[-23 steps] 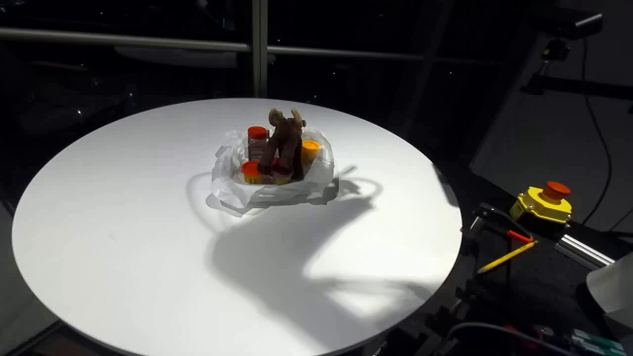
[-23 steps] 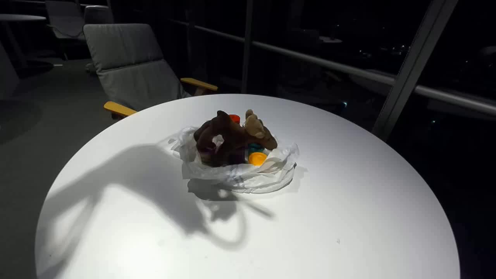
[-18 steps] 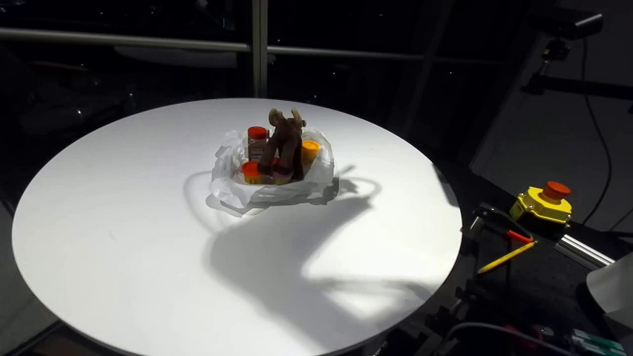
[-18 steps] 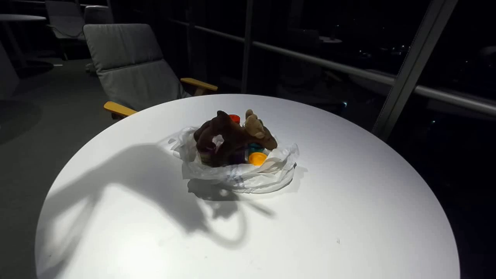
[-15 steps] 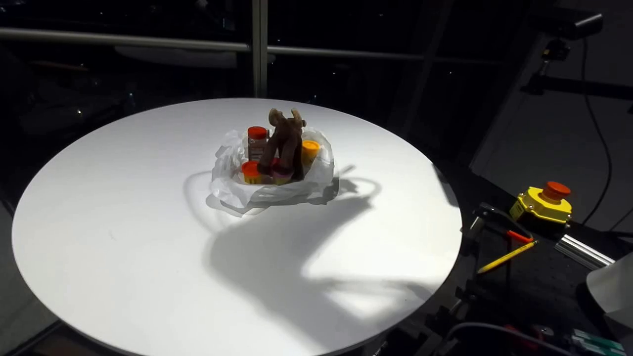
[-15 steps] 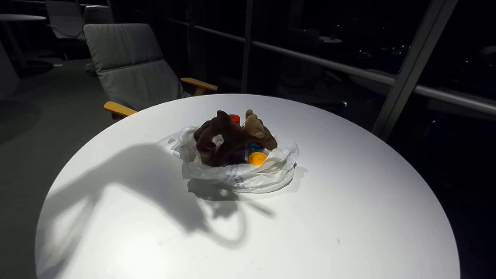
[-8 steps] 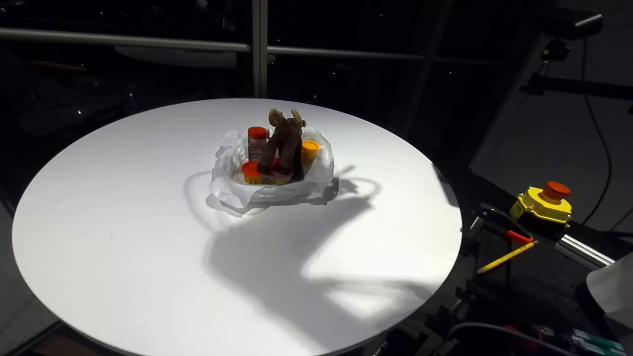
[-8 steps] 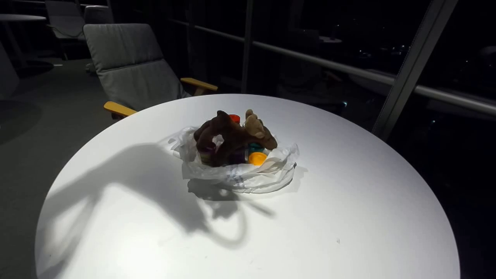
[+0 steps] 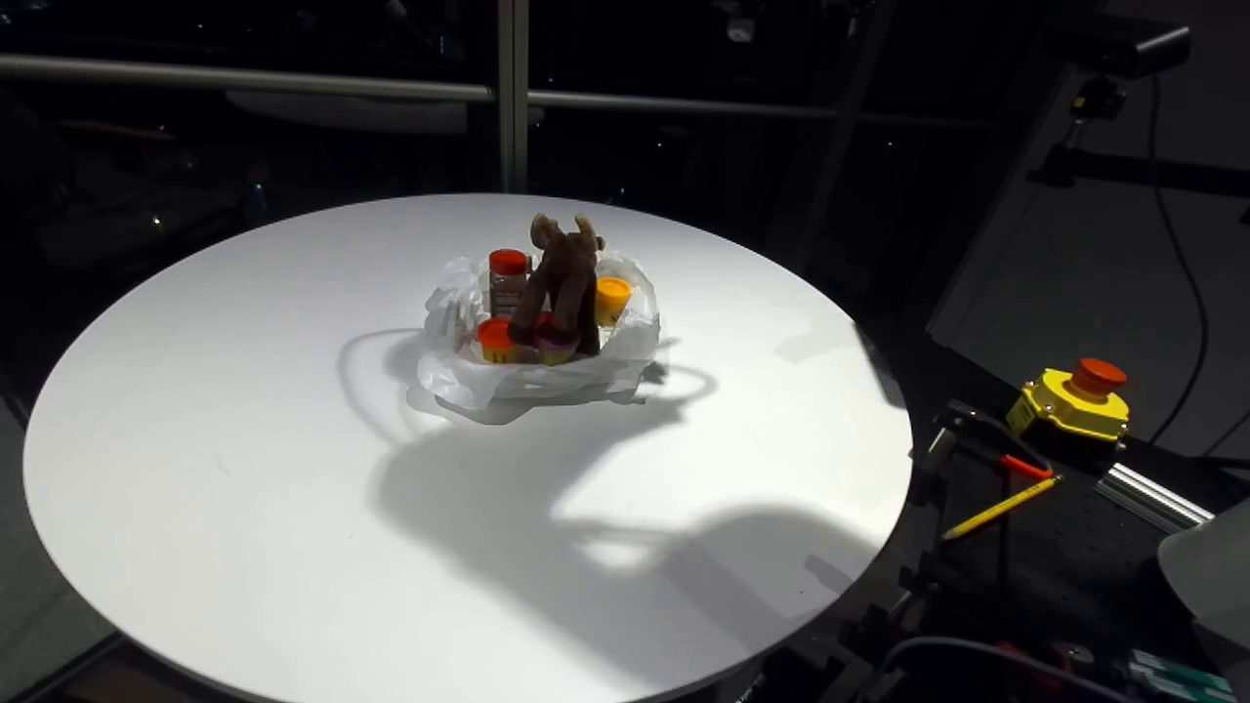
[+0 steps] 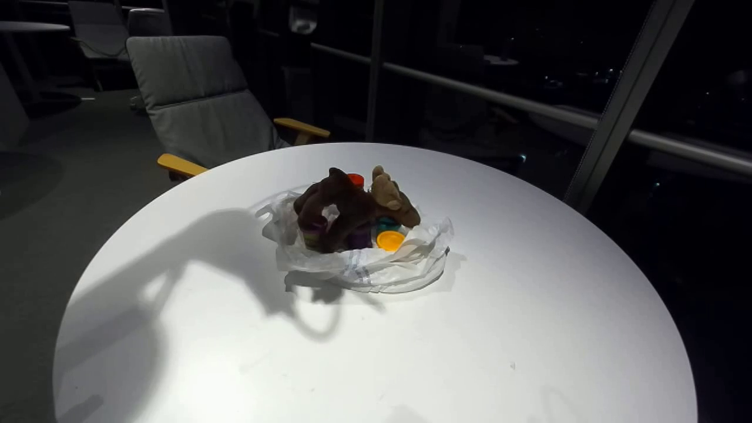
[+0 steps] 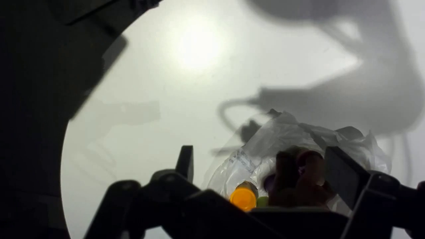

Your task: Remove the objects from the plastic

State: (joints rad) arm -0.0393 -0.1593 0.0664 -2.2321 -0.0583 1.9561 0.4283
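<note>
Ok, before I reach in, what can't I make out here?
Teal cup: in an exterior view, partly hidden by the brown figure and orange cup.
The figure: wrist view, partly covered by the jaws' black base.
Red-capped jar: in an exterior view, print too small to read.
Plastic bag: wrist view, print too blurred to read.
Jaws: out of frame in both exterior views.

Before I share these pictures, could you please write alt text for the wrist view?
A crumpled translucent plastic bag holding a partly hidden brown animal figure and an orange-lidded tub lies on a round white table. The open, empty gripper shows along the bottom edge; a broad shadow falls across the upper right.
</note>
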